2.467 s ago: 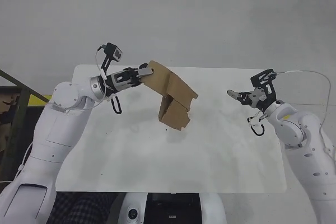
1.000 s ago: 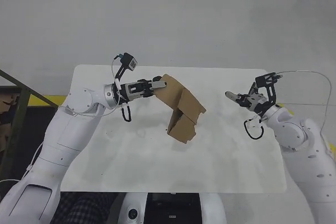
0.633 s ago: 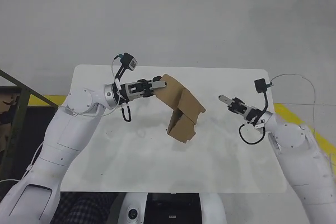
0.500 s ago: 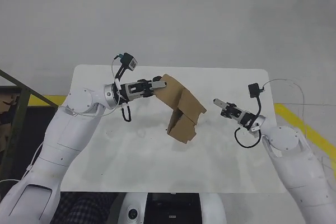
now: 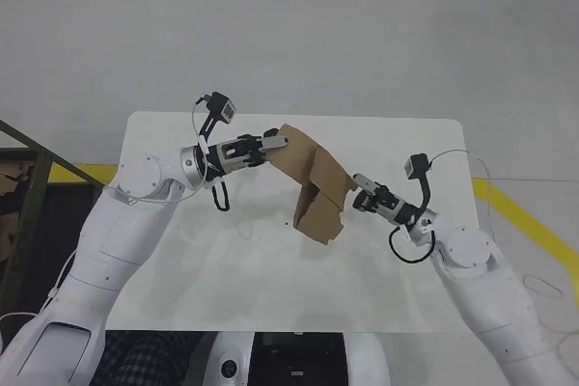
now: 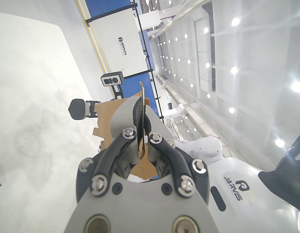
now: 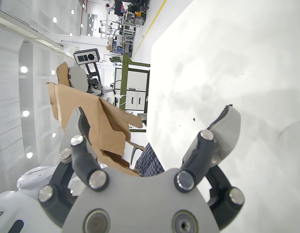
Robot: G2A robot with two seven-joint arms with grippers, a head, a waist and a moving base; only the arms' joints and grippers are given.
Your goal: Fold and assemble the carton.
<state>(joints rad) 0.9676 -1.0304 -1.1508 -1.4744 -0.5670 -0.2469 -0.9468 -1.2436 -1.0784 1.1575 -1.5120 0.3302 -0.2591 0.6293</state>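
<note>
Grips the carton (image 5: 314, 188) by its far-left flap with the left gripper (image 5: 273, 143), jaws pressed fully together on the thin cardboard edge. Shows the same pinch from the left wrist: left gripper (image 6: 141, 107) clamped on the flap, brown carton (image 6: 105, 122) spreading out beyond it. Holds the carton lifted over the far middle of the white table (image 5: 222, 280), upper panel tilted and sloping down to the right, partly folded lower section hanging nearer the tabletop; cannot tell whether that section touches the surface. Sets the right gripper (image 5: 357, 183) just beside the carton's right edge, jaws spread wide with nothing between them. Confirms this from the right wrist: right gripper (image 7: 152, 115) gaping over bare table, carton (image 7: 91, 112) just past one jaw, left gripper (image 7: 77, 78) at its far flap. Cannot tell whether that jaw touches the cardboard.
</note>
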